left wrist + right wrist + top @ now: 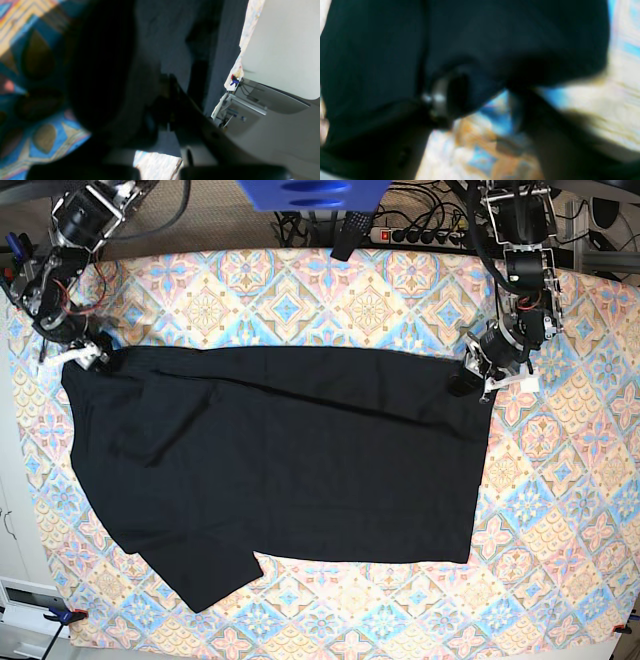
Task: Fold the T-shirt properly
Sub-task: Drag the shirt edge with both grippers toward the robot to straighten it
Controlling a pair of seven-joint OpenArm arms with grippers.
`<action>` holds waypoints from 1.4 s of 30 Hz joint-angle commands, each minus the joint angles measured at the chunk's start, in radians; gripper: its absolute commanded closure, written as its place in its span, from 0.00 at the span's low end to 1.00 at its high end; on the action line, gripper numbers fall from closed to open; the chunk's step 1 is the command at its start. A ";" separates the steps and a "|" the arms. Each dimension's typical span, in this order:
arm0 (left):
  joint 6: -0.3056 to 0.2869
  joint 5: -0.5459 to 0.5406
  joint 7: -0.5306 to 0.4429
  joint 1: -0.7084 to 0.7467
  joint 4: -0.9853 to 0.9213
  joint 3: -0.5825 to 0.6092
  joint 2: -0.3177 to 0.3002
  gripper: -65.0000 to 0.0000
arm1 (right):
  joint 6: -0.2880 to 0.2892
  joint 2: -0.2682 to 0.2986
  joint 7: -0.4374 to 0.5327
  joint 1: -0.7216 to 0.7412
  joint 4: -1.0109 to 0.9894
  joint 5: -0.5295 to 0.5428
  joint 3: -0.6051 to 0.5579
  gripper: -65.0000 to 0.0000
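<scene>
Lying crosswise between arms: T-shirt [290, 470] | left gripper [478, 377] clamped on far corner | right gripper [84, 357] at opposite corner, jaw state unclear

Base view: overhead, looking straight down on the whole patterned cloth [560, 510] and T-shirt [290, 460]. Wrist views: each looks along its own pincer from very close, blurred, showing dark fabric just ahead; all three views share shirt and cloth.
</scene>
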 commanded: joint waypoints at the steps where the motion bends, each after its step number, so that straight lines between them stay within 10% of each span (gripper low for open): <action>1: 0.008 0.012 0.007 0.006 0.002 0.000 -0.006 0.98 | -0.001 0.009 -0.012 -0.015 -0.006 -0.004 0.006 0.45; 10: 0.008 0.012 0.010 0.018 0.005 0.000 -0.006 0.98 | 0.001 0.009 -0.001 0.013 -0.049 -0.006 0.004 0.48; 17: 0.008 0.012 0.035 0.120 0.191 -0.003 -0.013 0.98 | 0.012 0.026 0.000 -0.001 -0.038 -0.006 0.007 0.83; 42: 0.005 -0.044 0.098 0.374 0.356 -0.117 -0.059 0.98 | 0.058 0.026 -0.004 -0.363 0.324 0.008 0.007 0.84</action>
